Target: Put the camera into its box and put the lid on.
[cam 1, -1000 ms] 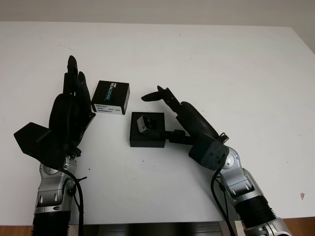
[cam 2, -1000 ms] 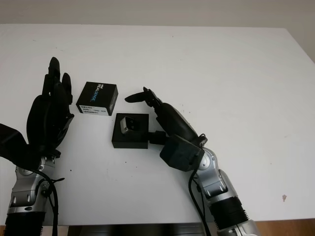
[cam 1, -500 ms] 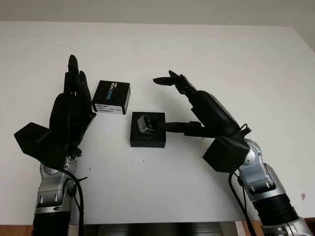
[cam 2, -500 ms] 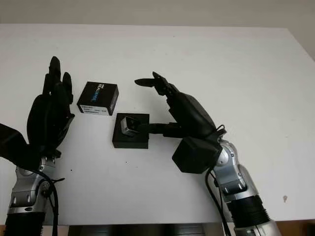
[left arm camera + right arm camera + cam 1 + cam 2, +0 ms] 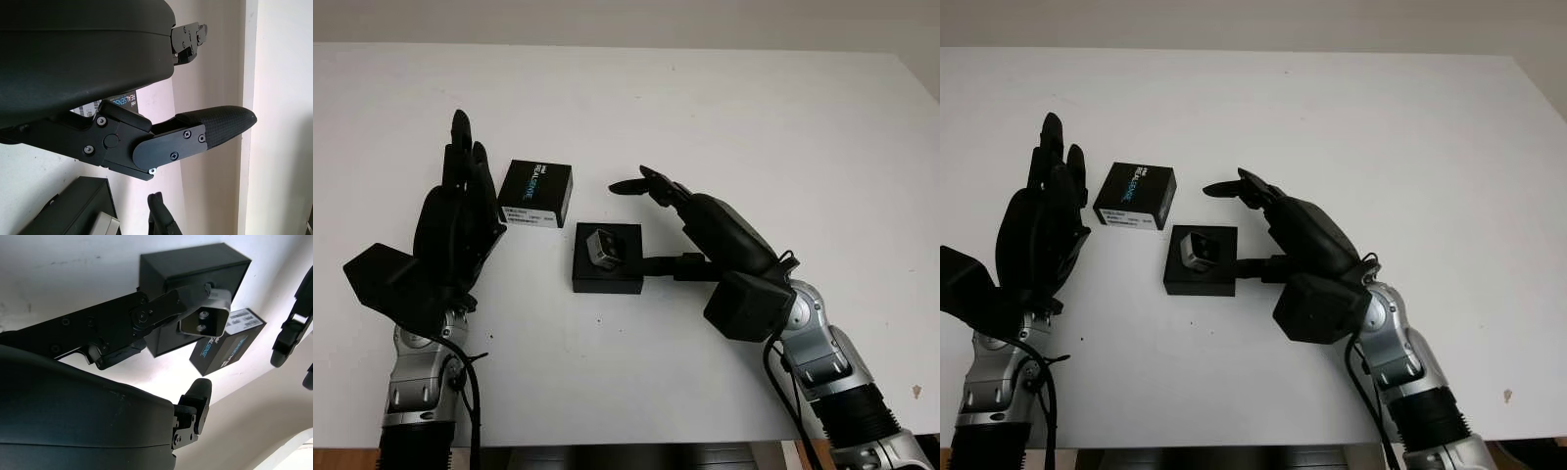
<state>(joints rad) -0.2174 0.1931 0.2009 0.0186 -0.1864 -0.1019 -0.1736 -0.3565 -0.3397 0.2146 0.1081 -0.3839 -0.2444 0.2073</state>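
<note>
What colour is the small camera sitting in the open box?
Silver-grey, with dark lenses; the camera shows best in the right wrist view, in the black box.

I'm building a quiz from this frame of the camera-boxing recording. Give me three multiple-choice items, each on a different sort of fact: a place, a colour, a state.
1. Where is the camera?
A. in the open black box
B. on the lid
C. in the left hand

2. What colour is the lid?
A. white
B. black with printed lettering
C. red

3. What is the left hand holding?
A. the lid
B. the camera
C. nothing

Answers:
1 A: the silver camera sits in the box, with a finger of the right hand at it.
2 B: black top, lettering, white label.
3 C: it is open, beside the lid.
</note>
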